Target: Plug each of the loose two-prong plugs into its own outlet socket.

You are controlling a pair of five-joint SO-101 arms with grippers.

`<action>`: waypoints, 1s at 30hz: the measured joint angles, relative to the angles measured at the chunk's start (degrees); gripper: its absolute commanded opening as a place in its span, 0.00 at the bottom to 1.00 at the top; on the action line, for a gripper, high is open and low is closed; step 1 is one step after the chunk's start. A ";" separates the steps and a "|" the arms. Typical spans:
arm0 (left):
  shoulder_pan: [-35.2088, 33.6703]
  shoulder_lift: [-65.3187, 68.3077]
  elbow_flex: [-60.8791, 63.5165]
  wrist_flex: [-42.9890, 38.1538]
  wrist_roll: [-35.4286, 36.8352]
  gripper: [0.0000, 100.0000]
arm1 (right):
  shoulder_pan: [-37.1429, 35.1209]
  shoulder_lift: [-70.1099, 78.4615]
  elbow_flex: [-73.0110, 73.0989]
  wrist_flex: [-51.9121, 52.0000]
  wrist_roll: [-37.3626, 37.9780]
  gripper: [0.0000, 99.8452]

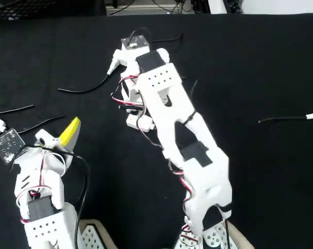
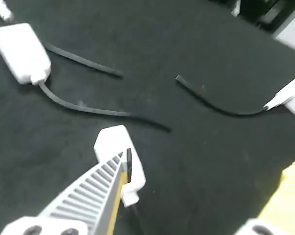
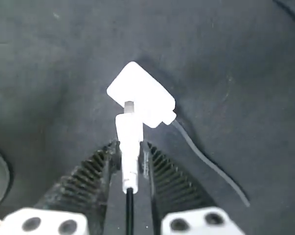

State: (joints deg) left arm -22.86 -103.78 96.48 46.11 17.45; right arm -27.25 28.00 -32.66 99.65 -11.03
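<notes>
1. A white plug sits clamped in the right gripper, jaws closed on its body; its nose is above the white socket block near the middle of the black desk; prongs hidden.
2. The left gripper gapes wide near the desk's left edge, holding nothing; a second white block lies just beside one finger, partly covered.

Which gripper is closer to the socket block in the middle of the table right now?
Right. The right gripper holds a plug with its tip above the middle socket. The left gripper sits open at the near left of the table, beside a second socket.
</notes>
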 measured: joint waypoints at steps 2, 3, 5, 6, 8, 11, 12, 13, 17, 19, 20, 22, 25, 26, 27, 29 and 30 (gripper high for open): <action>-0.18 0.00 0.00 0.88 0.00 0.45 | 0.00 2.11 -0.09 0.00 -1.32 0.01; -0.44 0.00 0.00 0.97 0.00 0.45 | 0.00 2.64 -0.09 0.00 -1.85 0.01; -0.44 0.00 0.00 1.23 0.00 0.45 | 0.00 3.16 -0.88 0.00 -3.52 0.01; -0.44 0.00 0.00 1.23 0.00 0.45 | 0.00 3.16 -1.49 0.00 -4.31 0.01; -0.44 0.00 0.00 1.23 0.00 0.45 | 0.00 3.16 -2.81 0.00 -5.71 0.01; -0.44 0.00 0.00 1.23 0.00 0.45 | 0.00 3.16 -4.92 0.00 -7.47 0.01; -0.44 0.00 0.00 1.23 0.00 0.45 | 0.00 3.16 -5.54 0.00 -7.65 0.01; -0.44 0.00 0.00 1.23 -0.09 0.45 | 0.00 3.16 -5.98 0.00 -7.82 0.01; -0.44 0.00 0.00 1.23 -0.09 0.45 | 0.00 3.16 -6.51 0.00 -7.82 0.01; -0.44 0.00 0.00 0.79 -0.09 0.45 | 0.00 3.16 -6.51 0.00 -6.33 0.01; -0.09 0.00 0.00 0.62 -0.09 0.45 | -0.26 3.16 -6.51 0.00 -4.92 0.01; 2.02 0.00 0.00 0.62 -0.09 0.45 | -2.02 3.16 -5.19 0.00 -2.20 0.01; 5.27 0.00 0.00 0.62 -0.09 0.45 | -6.68 2.46 -1.76 0.00 2.29 0.01; 5.89 0.00 0.00 0.62 -0.09 0.45 | -8.62 1.49 -0.62 0.00 4.31 0.01; 6.33 0.00 0.00 0.62 -0.09 0.45 | -10.73 -0.09 0.44 0.00 6.77 0.01; 6.68 0.00 0.00 0.62 -0.09 0.45 | -14.95 -4.13 2.99 0.00 11.34 0.01; 6.68 0.00 0.00 0.62 -0.09 0.45 | -16.79 -6.59 4.48 0.00 13.19 0.01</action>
State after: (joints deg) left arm -16.18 -103.78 96.48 46.73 17.36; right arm -44.04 21.41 -28.18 99.65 2.15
